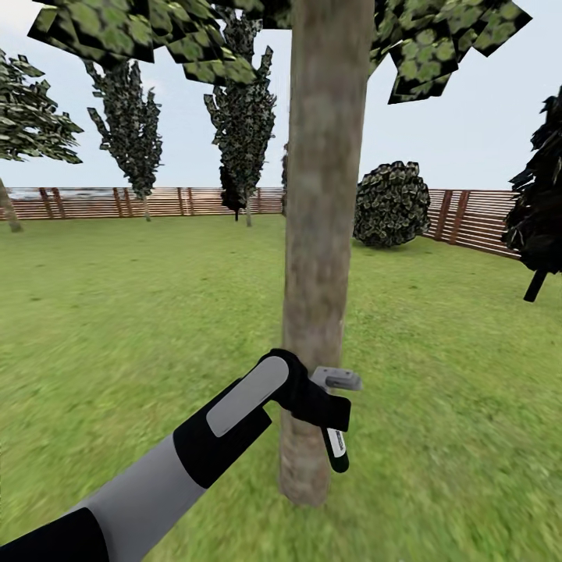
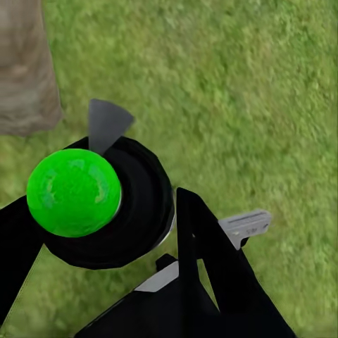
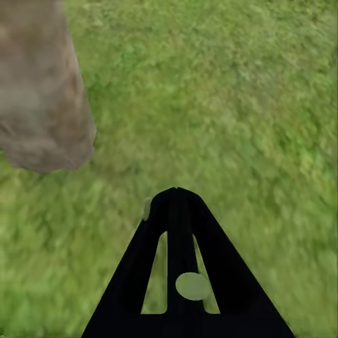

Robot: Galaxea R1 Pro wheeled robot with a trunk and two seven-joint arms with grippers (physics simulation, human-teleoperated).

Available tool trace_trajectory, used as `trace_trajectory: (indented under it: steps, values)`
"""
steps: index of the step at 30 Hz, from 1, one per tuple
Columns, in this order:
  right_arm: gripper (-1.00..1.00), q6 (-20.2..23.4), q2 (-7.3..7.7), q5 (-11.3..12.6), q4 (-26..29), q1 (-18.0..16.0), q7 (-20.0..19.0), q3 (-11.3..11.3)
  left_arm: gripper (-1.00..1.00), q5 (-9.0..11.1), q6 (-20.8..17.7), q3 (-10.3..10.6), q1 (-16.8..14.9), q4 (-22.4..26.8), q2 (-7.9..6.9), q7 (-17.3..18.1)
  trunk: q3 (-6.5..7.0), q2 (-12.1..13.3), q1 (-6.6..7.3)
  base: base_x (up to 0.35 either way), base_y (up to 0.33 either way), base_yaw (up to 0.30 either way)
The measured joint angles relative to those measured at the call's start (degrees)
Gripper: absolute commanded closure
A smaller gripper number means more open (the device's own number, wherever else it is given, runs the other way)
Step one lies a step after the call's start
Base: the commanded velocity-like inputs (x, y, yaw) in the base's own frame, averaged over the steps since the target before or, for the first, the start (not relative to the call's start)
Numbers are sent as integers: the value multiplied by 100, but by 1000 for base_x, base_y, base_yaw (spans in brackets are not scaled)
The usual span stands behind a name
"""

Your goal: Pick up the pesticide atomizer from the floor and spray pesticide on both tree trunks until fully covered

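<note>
The left end effector (image 1: 332, 417) is clamped on the pesticide atomizer (image 1: 337, 425), holding it just in front of the tree trunk (image 1: 320, 234), low down near its base. In the left wrist view the atomizer (image 2: 98, 201) shows as a black body with a bright green cap, above the grass (image 2: 246, 105). The right end effector (image 3: 177, 204) hangs over grass near the trunk (image 3: 42, 98), its fingers drawn together with nothing between them. Behind the trunk, a wooden fence (image 1: 156, 201) rings the lawn.
</note>
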State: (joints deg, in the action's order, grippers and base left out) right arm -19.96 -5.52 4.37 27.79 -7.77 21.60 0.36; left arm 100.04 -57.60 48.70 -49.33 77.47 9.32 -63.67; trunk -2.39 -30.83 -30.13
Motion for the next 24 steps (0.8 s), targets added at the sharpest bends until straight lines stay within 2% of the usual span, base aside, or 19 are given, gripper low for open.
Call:
trace_trajectory:
  steps: [10,14,24]
  values:
    - [100,0,0,0,1,0,2,-4,100,-2,1,0,0,0,0,0,0,0,0,79,133,-168]
    - [100,1,0,0,1,1,1,-5,100,0,0,0,0,-1,0,0,0,1,-1,40,284,-102]
    - [100,1,0,1,1,1,1,-5,100,0,0,0,0,-9,7,0,0,1,-1,6,331,-216]
